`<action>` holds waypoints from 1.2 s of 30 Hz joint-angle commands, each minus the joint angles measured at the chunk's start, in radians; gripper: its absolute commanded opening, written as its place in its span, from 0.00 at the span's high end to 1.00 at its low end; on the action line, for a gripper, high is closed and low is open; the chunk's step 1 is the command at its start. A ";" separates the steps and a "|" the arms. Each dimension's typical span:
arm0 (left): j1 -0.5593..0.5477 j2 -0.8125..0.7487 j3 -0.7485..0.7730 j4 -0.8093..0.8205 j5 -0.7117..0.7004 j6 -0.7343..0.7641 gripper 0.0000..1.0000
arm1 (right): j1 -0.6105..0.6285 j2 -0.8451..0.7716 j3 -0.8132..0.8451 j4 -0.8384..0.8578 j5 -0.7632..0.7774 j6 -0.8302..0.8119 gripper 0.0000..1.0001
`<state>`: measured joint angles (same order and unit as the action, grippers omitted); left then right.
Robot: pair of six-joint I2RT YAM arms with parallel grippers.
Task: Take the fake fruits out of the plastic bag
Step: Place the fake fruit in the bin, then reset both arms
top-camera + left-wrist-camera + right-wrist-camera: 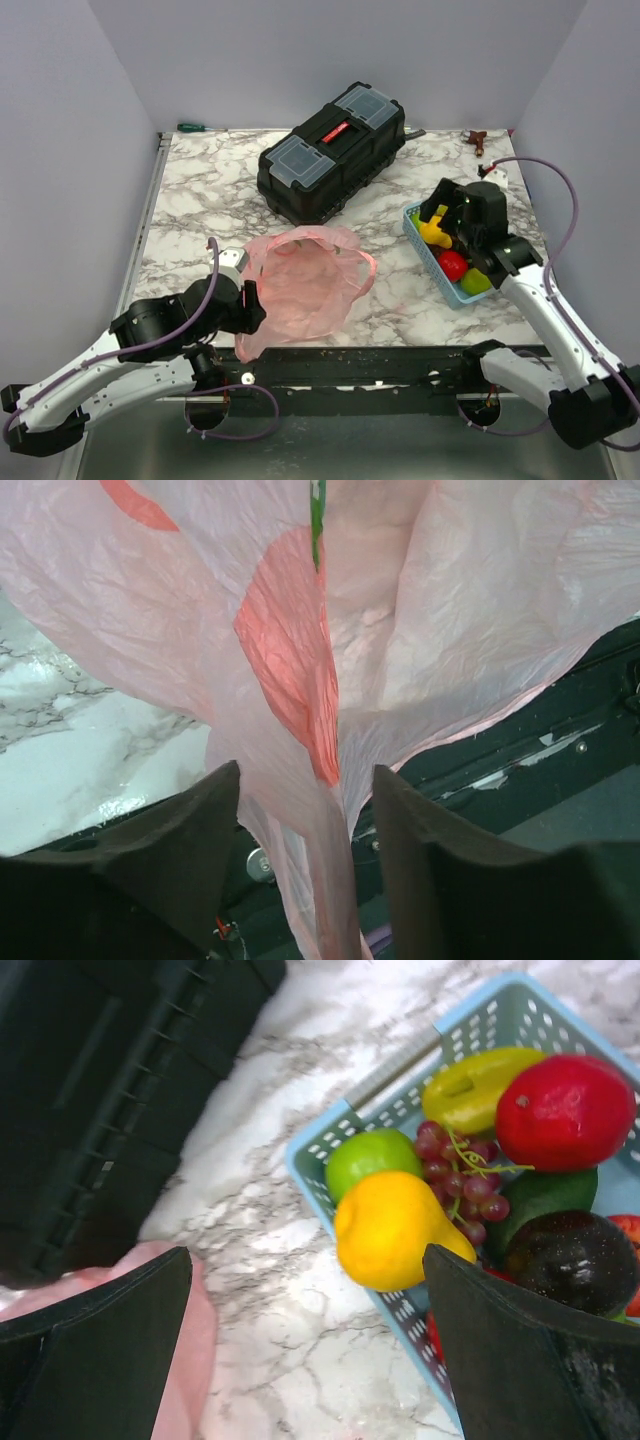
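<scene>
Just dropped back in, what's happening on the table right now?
The right gripper hangs open over the blue basket, with a yellow fruit just below its fingers, beside the red fruit, green fruit and grapes. The left gripper sits at the near-left edge of the pink bag, jaws apart with a fold of film between them, not clamped. The bag lies slack on the marble table; no fruit shows inside it.

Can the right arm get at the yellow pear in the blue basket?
Likely yes: the right end effector hangs open above the yellow pear, lying uncovered on top at the blue basket's rim.
</scene>
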<state>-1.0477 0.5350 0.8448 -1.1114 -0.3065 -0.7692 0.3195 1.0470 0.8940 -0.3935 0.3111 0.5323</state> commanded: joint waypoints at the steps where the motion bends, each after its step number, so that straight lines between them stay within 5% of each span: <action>1: -0.002 -0.031 0.043 -0.025 -0.010 0.001 0.37 | -0.004 -0.091 0.068 -0.110 -0.094 -0.047 0.00; 7: -0.002 -0.070 0.138 0.009 0.008 0.014 0.02 | -0.003 -0.196 0.159 -0.227 -0.091 -0.053 0.00; 21: -0.001 -0.135 0.614 0.021 -0.013 0.095 0.01 | -0.004 -0.453 0.417 -0.297 -0.096 -0.107 0.00; 27: -0.002 -0.214 0.636 0.111 -0.030 0.129 0.01 | -0.003 -0.525 0.463 -0.313 0.049 -0.091 0.00; 36: -0.002 -0.271 0.625 0.120 -0.110 0.154 0.01 | -0.003 -0.538 0.452 -0.306 0.067 -0.082 0.00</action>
<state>-1.0477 0.2836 1.4776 -1.0065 -0.3599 -0.6468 0.3195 0.5148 1.3556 -0.6842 0.3660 0.4591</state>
